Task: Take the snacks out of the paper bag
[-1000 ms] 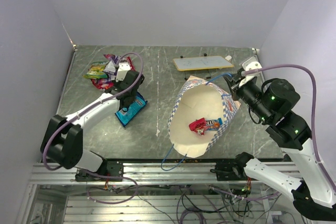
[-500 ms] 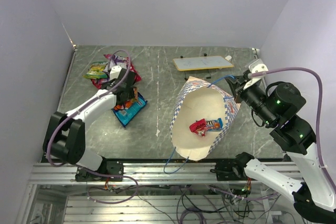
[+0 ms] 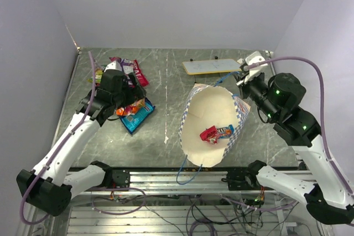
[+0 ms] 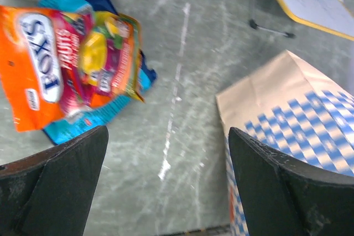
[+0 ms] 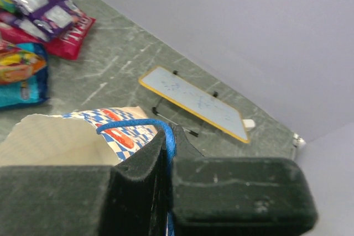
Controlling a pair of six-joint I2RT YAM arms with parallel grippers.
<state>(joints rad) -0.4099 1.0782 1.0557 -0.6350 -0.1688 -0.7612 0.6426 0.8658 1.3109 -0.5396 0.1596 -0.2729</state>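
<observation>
The blue-and-white checkered paper bag (image 3: pixel 240 115) lies on its side, its cream mouth facing the camera. A red snack (image 3: pixel 208 134) and a blue one (image 3: pixel 224 130) rest inside. My right gripper (image 3: pixel 244 79) is shut on the bag's blue cord handle (image 5: pixel 133 122) at the far rim, pinched between the pads (image 5: pixel 145 164). My left gripper (image 3: pixel 128 98) hangs open and empty above the table, between the bag (image 4: pixel 301 117) and an orange packet (image 4: pixel 38 70). That packet lies on a blue packet (image 4: pixel 91 121). More snacks (image 3: pixel 123 69) are piled at the back left.
A flat cream board (image 3: pixel 214 67) on black feet stands behind the bag, close to my right gripper. Grey walls close in the table on the left, back and right. A second blue cord handle (image 3: pixel 185 171) hangs over the table's near edge.
My left gripper opened and let go of the orange packet, which now lies on the blue one, then lifted away. My right gripper drew the bag's handle slightly farther back.
</observation>
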